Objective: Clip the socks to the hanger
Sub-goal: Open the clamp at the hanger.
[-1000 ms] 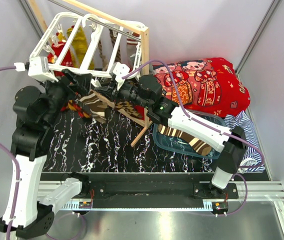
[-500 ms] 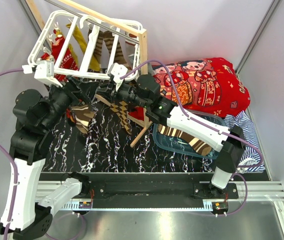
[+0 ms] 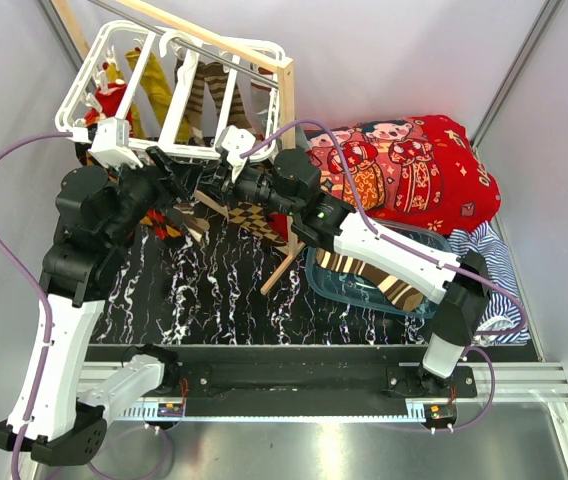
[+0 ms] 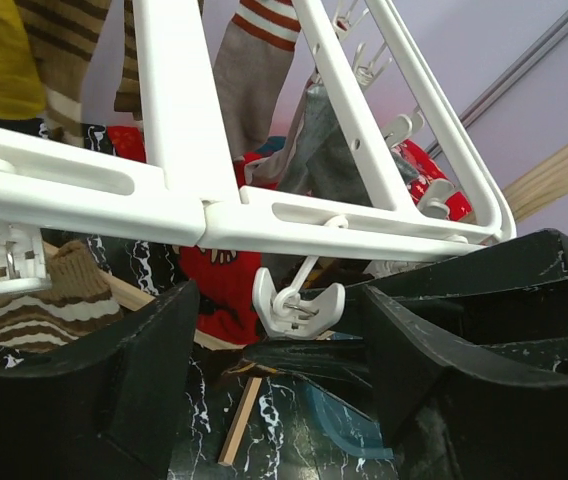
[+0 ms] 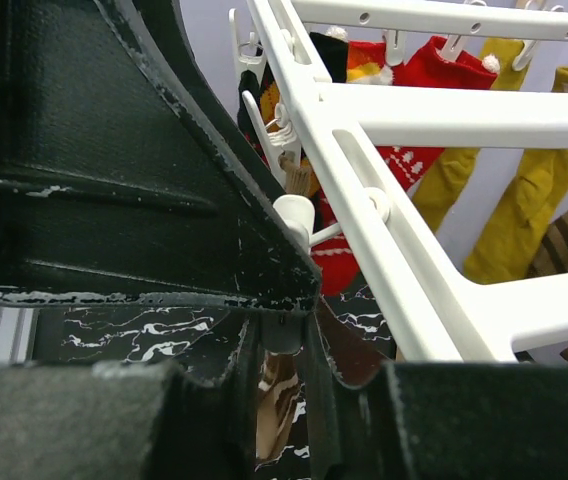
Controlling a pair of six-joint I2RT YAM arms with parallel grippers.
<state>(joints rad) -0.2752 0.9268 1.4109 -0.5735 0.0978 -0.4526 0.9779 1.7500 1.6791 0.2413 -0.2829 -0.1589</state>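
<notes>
The hanger point(image 4: 114, 195) is hung by its hook from the wooden rack point(image 3: 290, 100) at the back left of the table point(image 3: 214, 290). It is tilted, and red, mustard yellow and striped socks point(image 5: 524, 210) are already clipped along its bars. One diamond-patterned sock point(image 3: 254, 215) is not yet clipped. It is seen dangling just under the near edge of the frame, below the right gripper point(image 3: 220, 180). In the right wrist view the jaws of that gripper are pressed nearly together with a scrap of brown cloth in the gap, so the sock is judged to be pinched there, close against a white bar. The left gripper point(image 4: 276, 370) is placed under the near bar. Its fingers point(image 4: 114, 380) are spread, and a free clip point(image 4: 297, 303) is framed between them without being touched.

The step in hand is judged to be the squeezing open of that clip so that the cuff can be fed in. The clip dangles loosely, so it could be knocked aside or caught at the wrong end as the fingers close. The frame is held only by its hook, so a push from either arm could swing it and carry the clip away from the cuff. If too little cloth is offered, the sock could be dropped onto the table once released.
</notes>
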